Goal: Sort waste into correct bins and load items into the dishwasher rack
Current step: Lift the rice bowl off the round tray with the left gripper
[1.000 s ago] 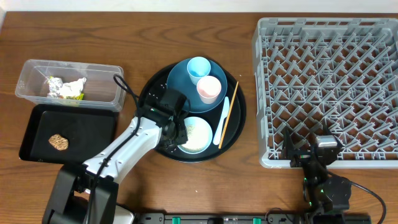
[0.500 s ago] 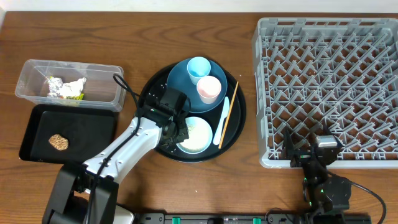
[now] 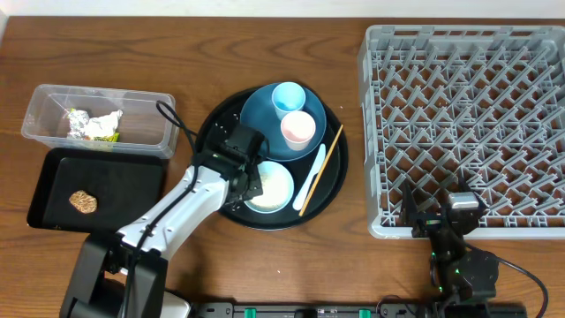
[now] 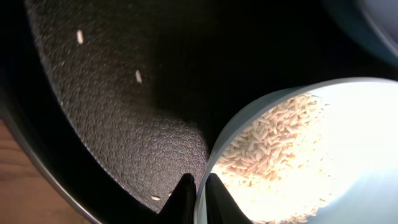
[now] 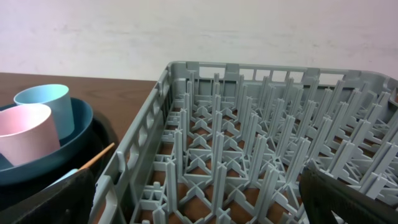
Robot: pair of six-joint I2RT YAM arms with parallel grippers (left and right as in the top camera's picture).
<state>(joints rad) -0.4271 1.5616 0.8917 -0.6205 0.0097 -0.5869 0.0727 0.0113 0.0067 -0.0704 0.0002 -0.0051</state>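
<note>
**Rim of bowl [image 3: 275, 187] pinched by left gripper [image 4: 200, 190]**

Rack [image 3: 463, 115] right, right gripper [image 5: 199, 196] at its near edge, fingers wide apart, empty. Round tray [image 3: 218, 113] central; tub [image 3: 40, 102] and black bin [image 3: 132, 190] left. On the tray: plate [image 3: 259, 119] far, carrying blue cup [image 3: 288, 95] and pink cup [image 3: 297, 130]; the held bowl near, rice [image 4: 273, 143] inside; knife [image 3: 311, 177] and chopstick [image 3: 320, 168] right.
</note>
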